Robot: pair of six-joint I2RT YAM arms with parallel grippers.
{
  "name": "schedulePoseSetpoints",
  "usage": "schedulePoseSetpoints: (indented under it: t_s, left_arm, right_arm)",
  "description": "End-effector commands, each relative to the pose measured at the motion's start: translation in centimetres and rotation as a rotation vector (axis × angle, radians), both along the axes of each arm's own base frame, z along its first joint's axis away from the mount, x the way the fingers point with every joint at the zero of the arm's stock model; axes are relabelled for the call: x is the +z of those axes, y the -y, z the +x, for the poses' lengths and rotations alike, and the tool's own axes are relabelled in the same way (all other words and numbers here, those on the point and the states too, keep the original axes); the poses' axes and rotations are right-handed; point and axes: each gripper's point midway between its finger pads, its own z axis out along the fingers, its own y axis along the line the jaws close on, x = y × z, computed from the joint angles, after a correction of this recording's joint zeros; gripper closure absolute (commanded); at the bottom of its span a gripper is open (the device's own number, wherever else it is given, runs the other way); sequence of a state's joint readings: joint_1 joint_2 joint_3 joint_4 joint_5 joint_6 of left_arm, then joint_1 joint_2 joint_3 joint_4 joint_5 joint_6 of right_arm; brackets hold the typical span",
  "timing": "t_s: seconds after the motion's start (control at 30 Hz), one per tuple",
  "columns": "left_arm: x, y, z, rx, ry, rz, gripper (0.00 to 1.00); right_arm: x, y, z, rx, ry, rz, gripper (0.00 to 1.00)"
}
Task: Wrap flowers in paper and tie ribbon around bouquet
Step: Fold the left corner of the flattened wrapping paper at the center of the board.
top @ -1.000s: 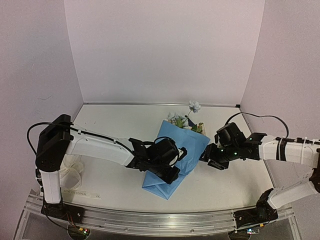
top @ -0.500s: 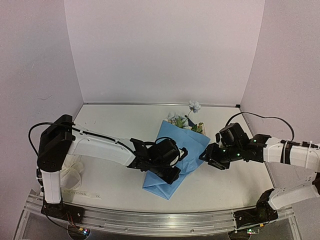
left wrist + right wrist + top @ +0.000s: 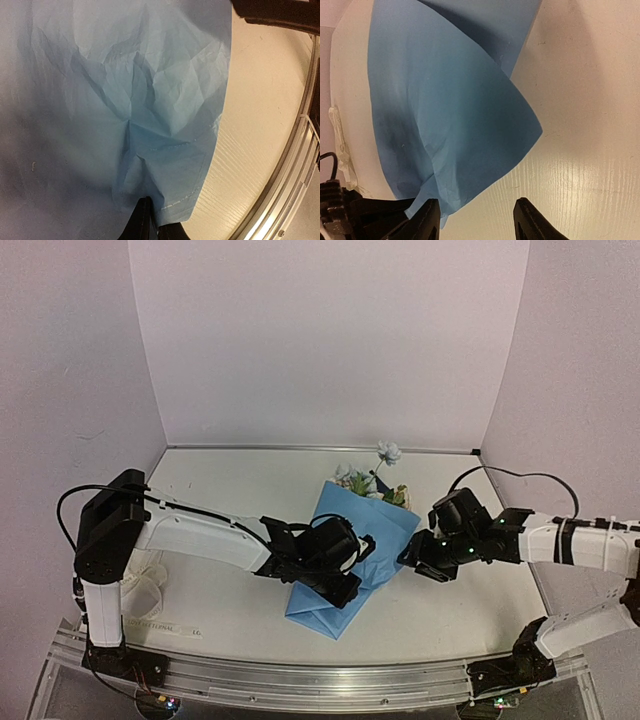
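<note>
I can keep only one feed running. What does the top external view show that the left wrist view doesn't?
Only top external: the flowers at the far end of the blue paper, and the right fingers beside the paper's right edge. Only left wrist: the left fingers pinched shut on a crumpled paper edge, creases fanning from the grip. Both: the paper and the white table.

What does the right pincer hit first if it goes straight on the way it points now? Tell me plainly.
The right pincer, jaws open, points at the loose right flap of the blue paper and would most likely meet that first. Whether it would slide under the flap or onto it is unclear.
</note>
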State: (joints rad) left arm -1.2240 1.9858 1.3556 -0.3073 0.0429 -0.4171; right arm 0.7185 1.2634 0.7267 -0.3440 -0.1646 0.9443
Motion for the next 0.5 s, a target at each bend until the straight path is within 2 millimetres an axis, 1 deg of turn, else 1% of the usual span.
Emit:
schedulePoseSetpoints:
  t_s: [0.0,0.1,0.17,0.23,0.27,0.33,0.4,0.47]
  left_arm:
    - [1.8,1.0,0.2,-0.01,0.023,-0.048,0.92]
    - [1.8,1.0,0.1,-0.011,0.022,-0.048,0.92]
    - [1.8,0.9,0.1,-0.013,0.021,-0.046,0.92]
    - [1.8,0.8,0.1,-0.012,0.023,-0.046,0.9]
    - [2.0,0.7,0.1,-0.013,0.025,-0.049,0.87]
    - [2.3,0.5,0.1,-0.014,0.03,-0.054,0.82]
    - [2.8,0.3,-0.1,-0.016,0.036,-0.064,0.71]
    - [3.5,-0.1,-0.1,-0.012,0.042,-0.08,0.63]
  right_arm:
    - [0.3,-0.7,2.3,-0.031,0.032,-0.003,0.55]
    - [0.3,-0.9,3.4,-0.052,0.028,0.004,0.69]
    - [0.1,-1.0,3.9,-0.056,0.018,0.002,0.82]
    - [0.1,-1.3,4.3,-0.051,0.01,0.01,0.95]
    - [0.1,-1.4,4.6,-0.05,0.006,0.013,0.99]
    - [0.1,-1.4,5.2,-0.054,-0.002,0.017,1.0]
    - [-0.3,-1.5,5.6,-0.056,-0.017,0.017,1.0]
    - [-0.6,-1.3,6.2,-0.064,-0.035,0.025,1.0]
